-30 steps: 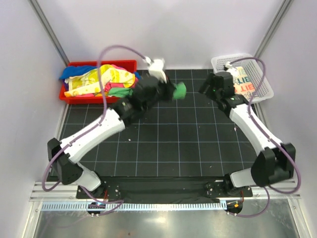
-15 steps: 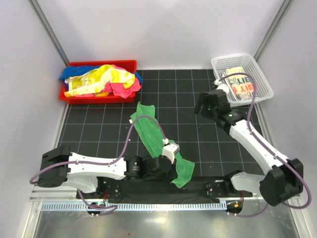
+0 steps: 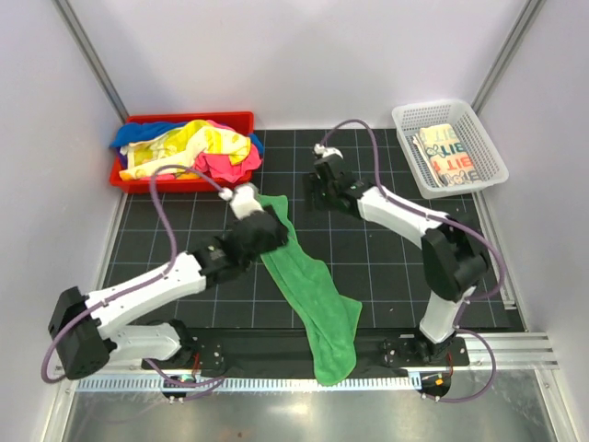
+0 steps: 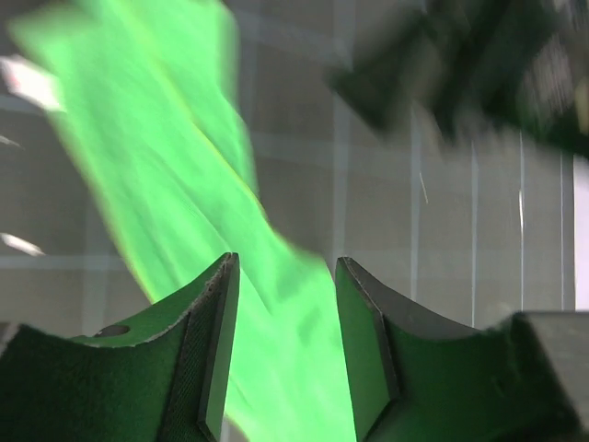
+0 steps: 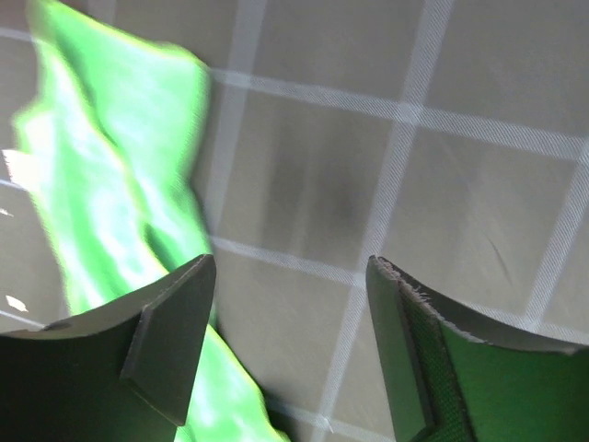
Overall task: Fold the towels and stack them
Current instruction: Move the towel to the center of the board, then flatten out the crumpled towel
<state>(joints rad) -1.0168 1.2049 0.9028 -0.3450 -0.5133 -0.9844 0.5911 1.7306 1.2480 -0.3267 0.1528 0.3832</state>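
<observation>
Green towel (image 3: 317,299) lying below left tool (image 4: 285,345) fingers, right tool (image 5: 290,354) beside.

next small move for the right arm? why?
Probably bring the right gripper down onto the green towel's far end and close. Its jaws stand open over bare mat beside that end, while the left gripper has cloth below its empty fingers. The towel lies as a long bunched strip, so spreading it likely needs two grips.

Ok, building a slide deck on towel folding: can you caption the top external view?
Left pincer over the outstretched green towel; right pincer hovers open nearby.
</observation>
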